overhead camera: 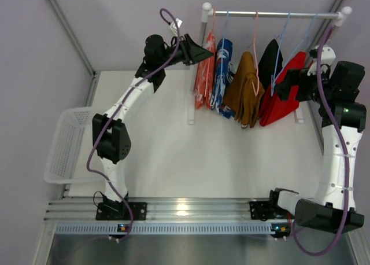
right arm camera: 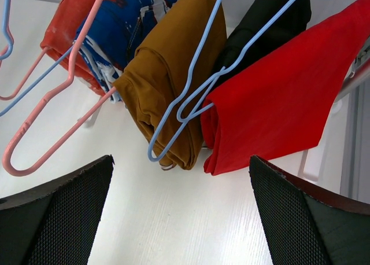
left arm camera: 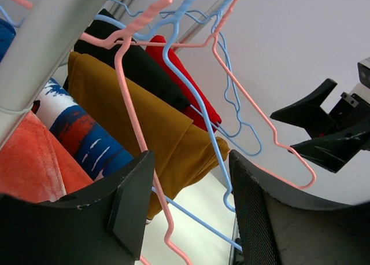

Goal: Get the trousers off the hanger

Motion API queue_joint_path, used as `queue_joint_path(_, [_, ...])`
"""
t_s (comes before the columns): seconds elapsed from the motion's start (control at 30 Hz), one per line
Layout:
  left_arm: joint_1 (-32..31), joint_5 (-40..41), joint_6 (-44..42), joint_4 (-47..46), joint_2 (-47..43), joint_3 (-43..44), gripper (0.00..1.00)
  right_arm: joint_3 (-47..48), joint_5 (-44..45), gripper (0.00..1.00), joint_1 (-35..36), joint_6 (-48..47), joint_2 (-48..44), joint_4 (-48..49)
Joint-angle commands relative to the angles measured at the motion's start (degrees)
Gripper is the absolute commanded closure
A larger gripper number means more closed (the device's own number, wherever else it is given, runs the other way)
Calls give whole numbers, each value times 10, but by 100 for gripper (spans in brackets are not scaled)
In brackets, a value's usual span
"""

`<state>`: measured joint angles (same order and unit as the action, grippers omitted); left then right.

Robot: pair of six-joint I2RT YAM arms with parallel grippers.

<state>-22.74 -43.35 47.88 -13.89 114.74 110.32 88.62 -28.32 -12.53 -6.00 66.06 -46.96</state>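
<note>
The orange-red trousers (overhead camera: 203, 74) hang at the left end of the rail, folded over a pink hanger (overhead camera: 213, 22). My left gripper (overhead camera: 206, 54) is open, right beside the trousers near the rail post. In the left wrist view the trousers (left arm camera: 29, 161) are at the lower left. A pink hanger wire (left arm camera: 134, 123) passes between the open fingers of the left gripper (left arm camera: 188, 161) without being gripped. My right gripper (overhead camera: 277, 85) is open and empty at the far right, by the red garment. In the right wrist view the trousers (right arm camera: 66, 16) are far off at the top left of the open right gripper (right arm camera: 180, 161).
Along the rail hang a blue-white garment (overhead camera: 223, 74), brown trousers (overhead camera: 245, 91) on another pink hanger, a black garment (overhead camera: 269, 59) and a plain red garment (overhead camera: 284, 94) on light blue hangers. A white basket (overhead camera: 66, 143) stands at the table's left edge.
</note>
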Motion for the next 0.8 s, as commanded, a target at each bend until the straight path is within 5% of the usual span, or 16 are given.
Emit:
queue_joint_path(0.0, [-10,26,2,-25,2,22,41,21,0,1,0,-9,-3,-9])
queue_joint_path(0.37, [-15,13,82,-69,26,-10,46,3,-2,0,-3,-15,-7,-8])
queue_joint_path(0.77, [1,37,33,-79,-40,-48,47,-7,-6,0,-5,-16,-6,-7])
